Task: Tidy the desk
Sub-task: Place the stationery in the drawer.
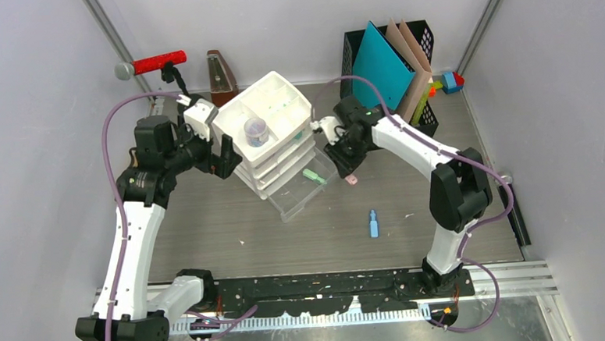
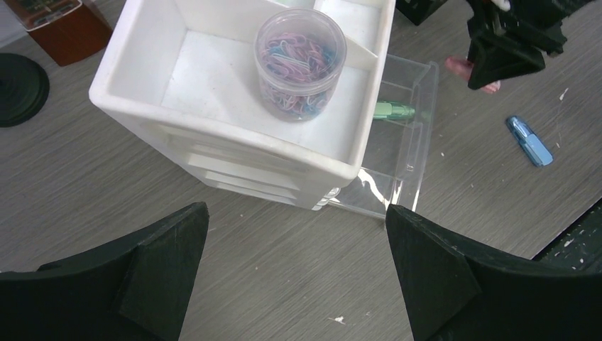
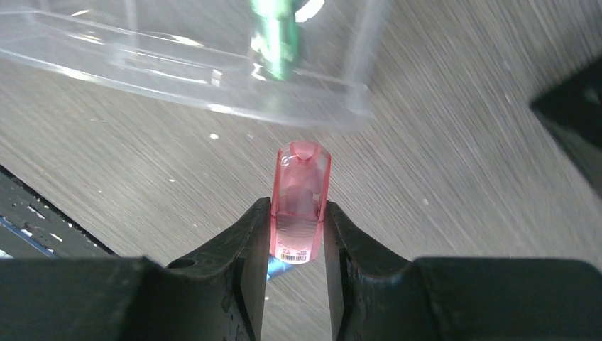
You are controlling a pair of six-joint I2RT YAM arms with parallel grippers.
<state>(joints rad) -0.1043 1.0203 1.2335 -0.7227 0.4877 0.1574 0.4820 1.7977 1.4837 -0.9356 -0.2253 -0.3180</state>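
My right gripper (image 3: 297, 207) is shut on a small pink translucent marker (image 3: 299, 192), held just above the desk (image 1: 287, 234). It hangs beside the front corner of a clear drawer (image 1: 300, 190) pulled out of the white drawer unit (image 1: 270, 133). A green marker (image 1: 313, 175) lies in that drawer. A blue marker (image 1: 373, 223) lies loose on the desk. My left gripper (image 2: 295, 209) stands wide open over bare desk at the unit's left side, holding nothing. A jar of paper clips (image 2: 301, 60) sits in the unit's top tray.
A black file basket with folders (image 1: 391, 64) stands at the back right, with toy blocks (image 1: 451, 81) beside it. A brown metronome (image 1: 221, 77) and a red-handled tool (image 1: 157, 63) are at the back left. The black rail (image 1: 329, 286) runs along the near edge.
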